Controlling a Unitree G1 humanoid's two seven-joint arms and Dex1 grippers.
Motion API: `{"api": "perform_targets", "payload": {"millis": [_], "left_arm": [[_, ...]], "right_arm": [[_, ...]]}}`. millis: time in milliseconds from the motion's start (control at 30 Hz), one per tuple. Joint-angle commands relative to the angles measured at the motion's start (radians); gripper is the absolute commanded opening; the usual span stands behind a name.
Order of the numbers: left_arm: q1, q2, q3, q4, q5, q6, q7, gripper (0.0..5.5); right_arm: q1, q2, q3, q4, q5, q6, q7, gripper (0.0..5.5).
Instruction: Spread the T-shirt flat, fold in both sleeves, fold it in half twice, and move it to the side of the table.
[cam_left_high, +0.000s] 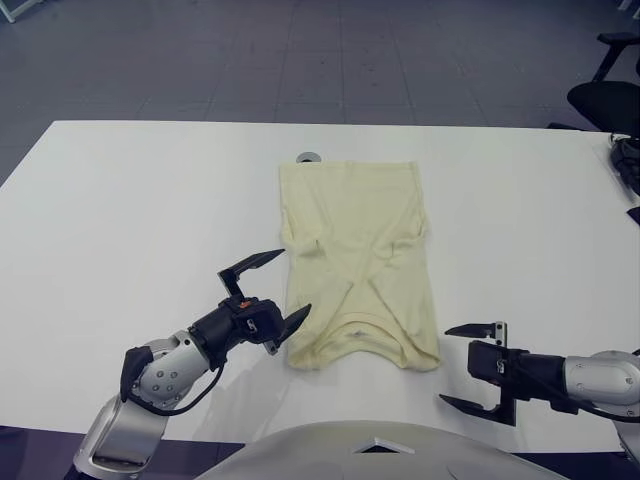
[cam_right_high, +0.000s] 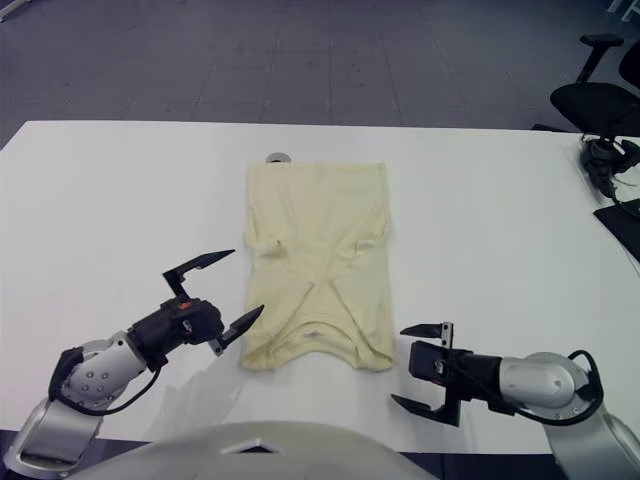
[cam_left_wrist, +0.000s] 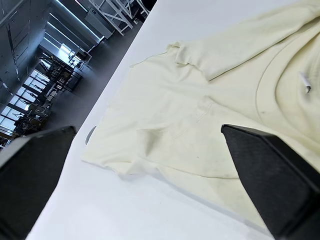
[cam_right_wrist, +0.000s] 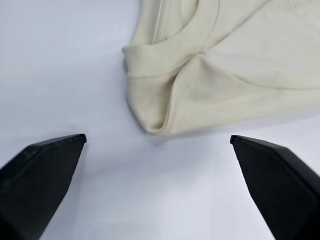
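Left arm is angling in from the near-left, forearm low over the table (cam_left_high: 130, 200), left gripper (cam_left_high: 296, 280) pointing at the T-shirt (cam_left_high: 355, 260). Its fingers are spreading wide, holding nothing. The lower fingertip is overlapping the shirt's near-left edge in the eye views; it is possibly touching the cloth, hard to tell from this angle.

Right arm is coming in from the near-right, wrist tilted steeply down, and is being cut off by the frame edge. Right gripper (cam_left_high: 444, 365) is hanging open and empty just beside the shirt's near-right corner, apart from it.

The pale yellow T-shirt is lying mid-table, both sleeves folded in over the body, collar toward the robot, hem at the far end near a round cable port (cam_left_high: 308, 157). The sleeve layers are wrinkling across the middle. A small white neck tag (cam_left_wrist: 305, 82) is peeking out inside the collar.
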Motion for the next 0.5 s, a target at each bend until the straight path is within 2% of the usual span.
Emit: {"api": "perform_targets", "payload": {"millis": [33,233,500], "left_arm": [[-0.011,-0.004,-0.007,0.008,0.01,0.004,-0.001,5.4],[-0.001,-0.013,-0.016,0.003,0.027,0.009,0.013,5.4],[0.0,-0.014,-0.021,-0.005,0.033,0.017,0.012,5.4]], "right_arm": [[-0.016,-0.005,-0.019,0.002,0.012,0.003,-0.006,5.37],[-0.081,-0.003,0.082,0.042,-0.051,-0.039,-0.028,5.37],[-0.115,-0.029,0.171,0.019,-0.134,-0.061,-0.042,3.98]]}}
